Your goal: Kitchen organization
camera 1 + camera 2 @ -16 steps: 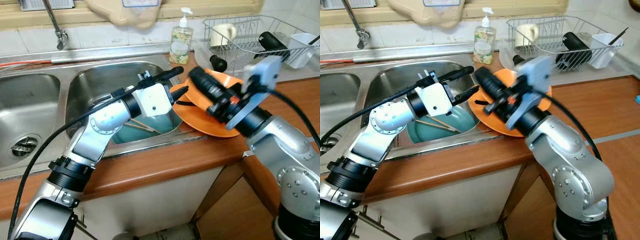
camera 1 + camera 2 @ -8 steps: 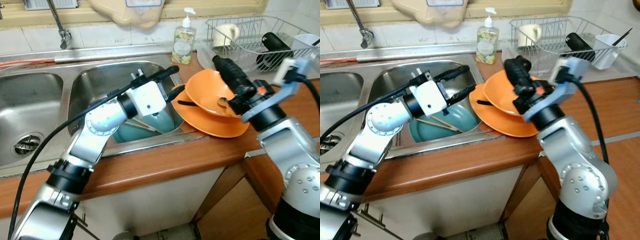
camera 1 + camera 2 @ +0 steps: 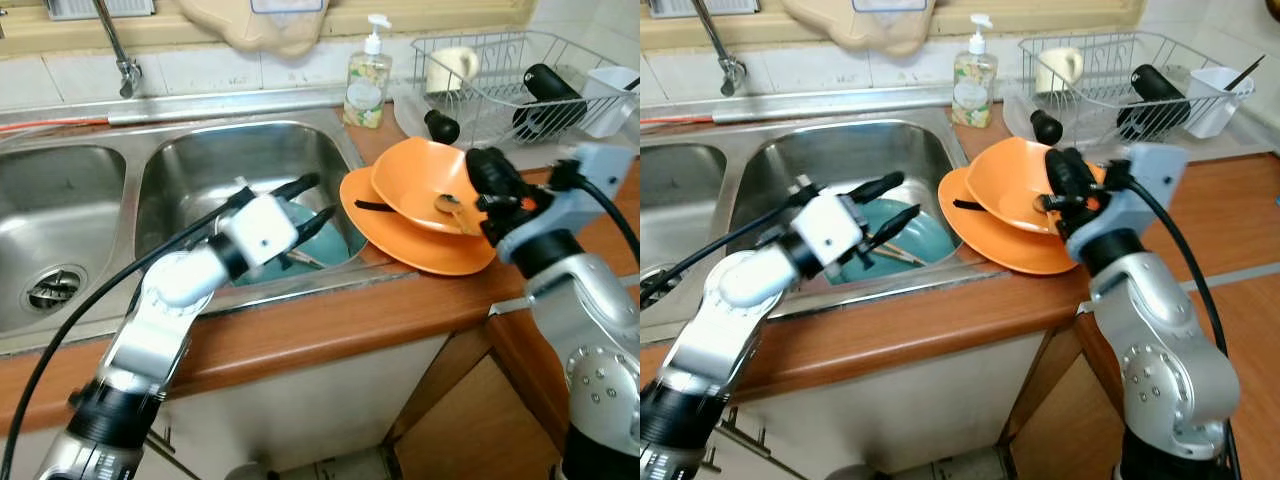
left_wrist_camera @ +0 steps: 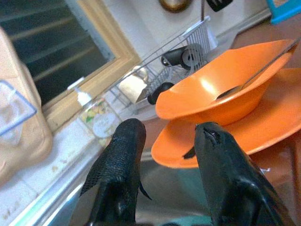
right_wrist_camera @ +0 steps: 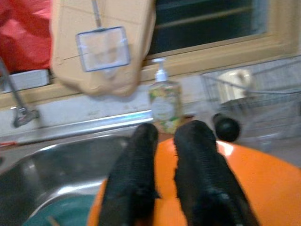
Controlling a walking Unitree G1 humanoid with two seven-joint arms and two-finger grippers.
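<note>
The left end effector (image 3: pixel 311 200) hangs over the right sink (image 3: pixel 200 170) with its two fingers spread apart, holding nothing. Under it lies a teal plate (image 3: pixel 930 235) with chopsticks (image 3: pixel 902 254) on it. Right of the sink, an orange bowl (image 3: pixel 425 180) with a spoon (image 3: pixel 450 207) sits on an orange plate (image 3: pixel 400 240) on the wooden surface (image 3: pixel 330 325). The right end effector (image 3: pixel 487 178) sits at the bowl's right rim, fingers almost together; I cannot tell if it grips anything. A dish rack (image 3: pixel 490 60) stands far right.

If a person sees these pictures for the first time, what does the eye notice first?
Most striking is the orange bowl with a spoon in it, stacked on an orange plate on the wooden counter beside the sink. The right gripper is at the bowl's rim, and the open left gripper hangs over a teal dish in the basin.
</note>
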